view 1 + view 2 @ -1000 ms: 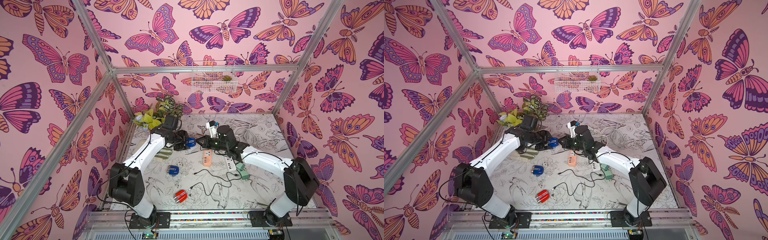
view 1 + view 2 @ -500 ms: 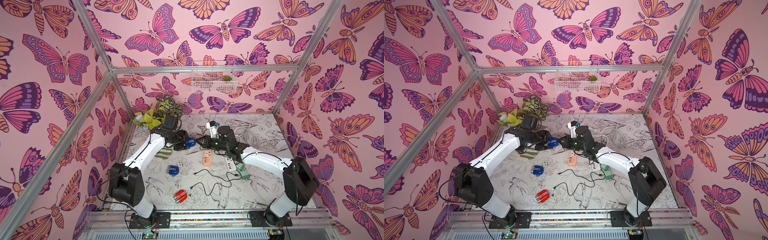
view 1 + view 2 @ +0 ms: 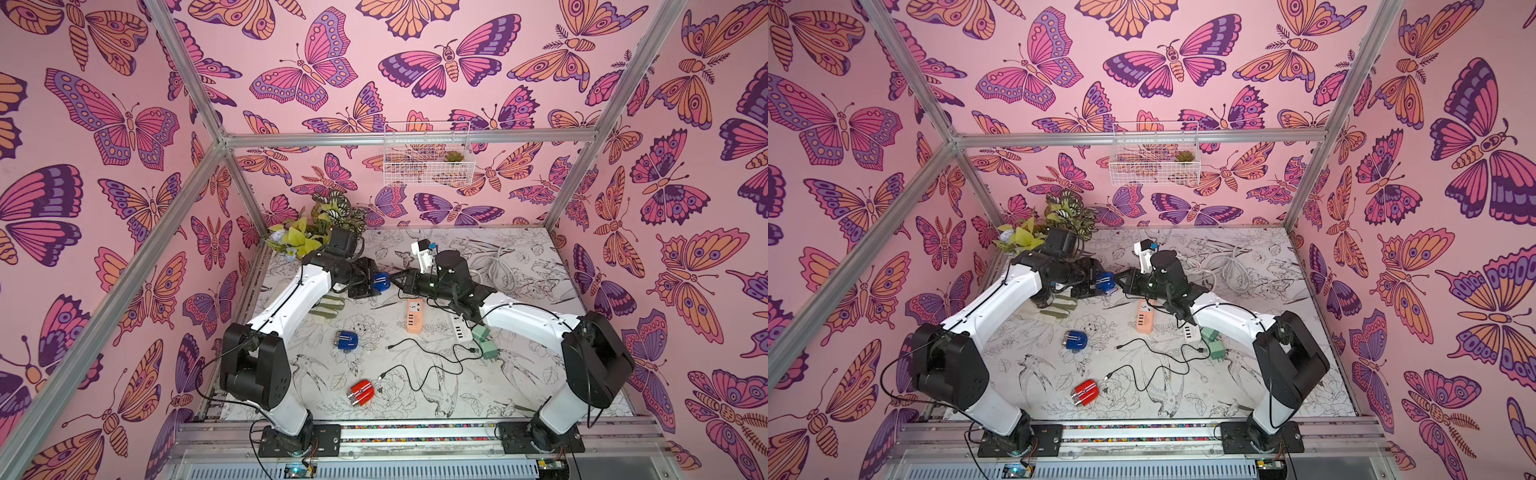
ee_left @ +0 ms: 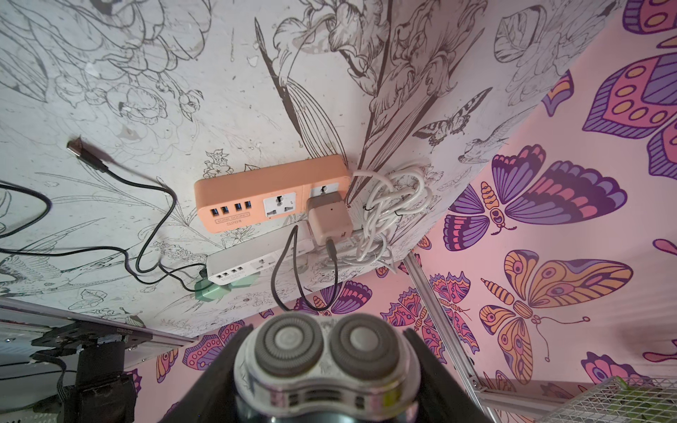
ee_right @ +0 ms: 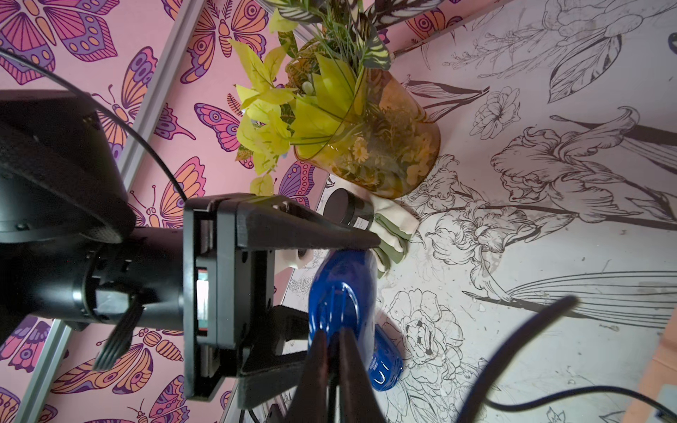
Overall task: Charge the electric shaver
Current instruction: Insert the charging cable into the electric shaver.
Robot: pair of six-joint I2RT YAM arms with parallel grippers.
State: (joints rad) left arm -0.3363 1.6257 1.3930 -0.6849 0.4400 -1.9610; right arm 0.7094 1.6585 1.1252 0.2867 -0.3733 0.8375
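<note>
A blue electric shaver [image 3: 380, 281] [image 3: 1105, 282] hangs above the back middle of the table, with my left gripper [image 3: 370, 283] shut on it. In the left wrist view its two round heads [image 4: 326, 344] face the camera between the black fingers [image 4: 428, 366]. My right gripper [image 3: 395, 282] [image 5: 331, 335] meets the shaver's blue base [image 5: 342, 293] from the other side, shut on the thin black plug of a charging cable [image 5: 513, 348]. That cable [image 4: 285, 271] runs from a beige charger [image 4: 329, 219] plugged into the orange power strip [image 4: 271, 194] [image 3: 414, 318].
A second blue shaver [image 3: 345, 340] and a red shaver [image 3: 361, 391] lie on the table with loose black cables [image 3: 428, 361]. A white power strip [image 3: 457, 326], green adapters [image 3: 484, 340], a white cable coil [image 3: 498, 266] and a plant vase [image 5: 366, 146] stand nearby.
</note>
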